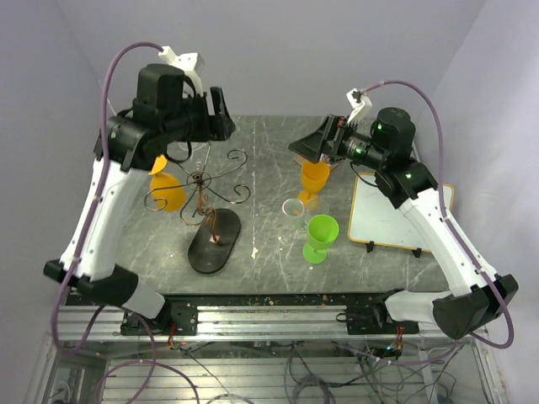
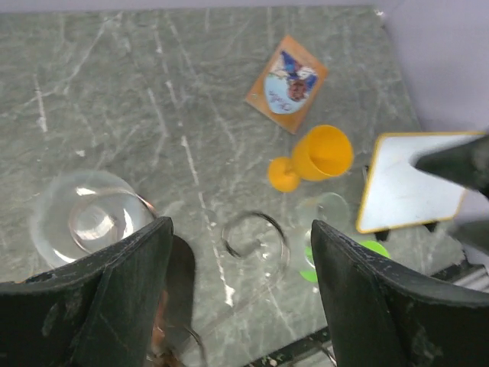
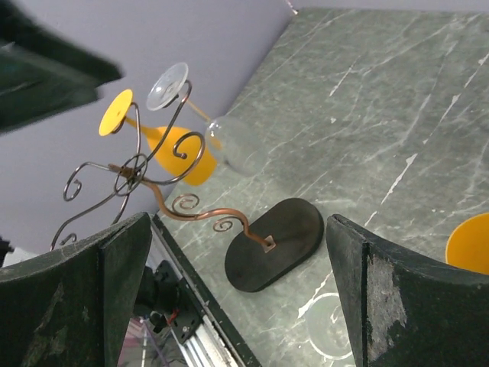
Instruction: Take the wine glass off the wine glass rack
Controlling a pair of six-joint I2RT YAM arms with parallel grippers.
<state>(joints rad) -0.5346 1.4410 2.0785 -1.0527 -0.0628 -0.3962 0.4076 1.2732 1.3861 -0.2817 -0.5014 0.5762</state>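
**TWO GLASSES LEFT ON RACK**

Nr front, green glass (image 1: 321, 231) & two others stand on counter (image 1: 269, 143), prob. already off. To the left, wine glass rack (image 1: 202, 189) holds clear wine glass (image 3: 233, 145) & orange wine glass (image 1: 166, 192), hung by their feet. Left tool (image 2: 241, 225) over rack, right tool (image 3: 237, 222) opp.: both wide open, empty.

No legible text anywhere; only an unreadable printed picture on the orange-edged card (image 2: 286, 84).

A yellow-edged white board (image 1: 392, 215), a green goblet (image 1: 321, 231), and perhaps a printed coaster (image 2: 286, 84) on the grey table (image 1: 261, 160).
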